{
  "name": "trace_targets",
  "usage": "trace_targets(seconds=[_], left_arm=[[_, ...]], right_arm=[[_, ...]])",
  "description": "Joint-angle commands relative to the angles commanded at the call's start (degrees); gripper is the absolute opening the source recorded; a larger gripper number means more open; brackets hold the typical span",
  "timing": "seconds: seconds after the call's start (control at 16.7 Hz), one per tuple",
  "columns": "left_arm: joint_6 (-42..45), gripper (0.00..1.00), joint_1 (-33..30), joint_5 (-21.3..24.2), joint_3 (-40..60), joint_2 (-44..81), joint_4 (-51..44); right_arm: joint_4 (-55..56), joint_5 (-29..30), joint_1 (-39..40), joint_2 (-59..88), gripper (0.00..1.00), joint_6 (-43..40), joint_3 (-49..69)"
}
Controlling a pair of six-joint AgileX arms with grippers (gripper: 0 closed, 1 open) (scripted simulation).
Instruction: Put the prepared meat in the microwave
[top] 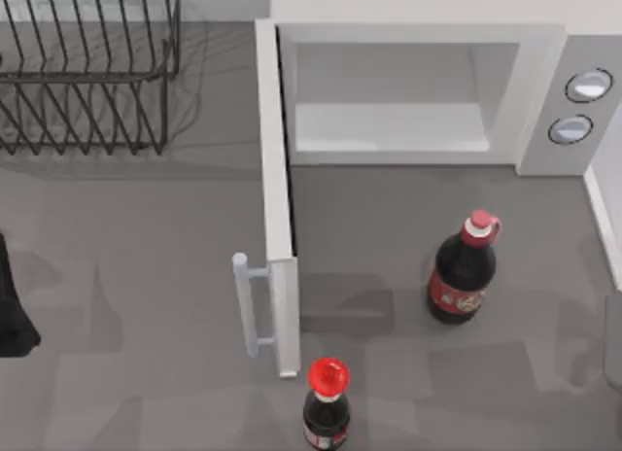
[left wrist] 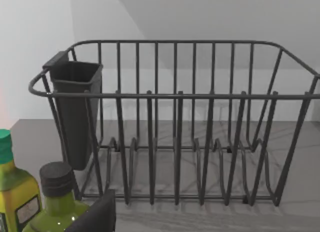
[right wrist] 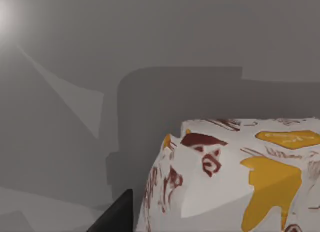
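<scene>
The microwave (top: 544, 91) stands at the back of the table, right of centre, with its door (top: 277, 198) swung wide open toward the front, so the pale handle (top: 245, 305) faces left. Its white cavity lies open, and 2 knobs (top: 581, 106) sit on the panel at its right.

2 dark cola bottles stand in front of it: 1 (top: 465, 271) ahead of the cavity, tilted a little, and 1 with a red cap (top: 327, 407) near the door's free edge at the front.

A black wire rack (top: 87, 72) sits at the back left. In the left wrist view it holds a dark cup (left wrist: 75, 112) hooked on 1 end, and 2 green bottles (left wrist: 30, 197) stand near it.

The right wrist view shows a white packet (right wrist: 235, 177) with red and orange print, the meat, lying on the grey table close to the right arm's dark finger (right wrist: 112, 217). I cannot tell how the jaws of either arm stand.
</scene>
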Motion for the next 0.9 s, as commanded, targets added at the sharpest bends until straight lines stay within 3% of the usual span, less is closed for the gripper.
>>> trace_targets(seconds=[0.36, 0.42, 0.66, 0.9], left_arm=[[0.0, 1.0, 0.0, 0.0, 0.0, 0.0, 0.0], [0.0, 1.0, 0.0, 0.0, 0.0, 0.0, 0.0], [0.0, 1.0, 0.0, 0.0, 0.0, 0.0, 0.0], [0.0, 1.0, 0.0, 0.0, 0.0, 0.0, 0.0]], right_arm=[[0.0, 0.0, 0.0, 0.0, 0.0, 0.0, 0.0], [-6.4, 0.0, 0.0, -4.0, 0.0, 1.7, 2.7], [-10.7, 0.0, 0.0, -5.4, 0.0, 1.2, 5.9], [-23.6, 0.0, -0.2, -9.6, 0.0, 1.0, 13.0]])
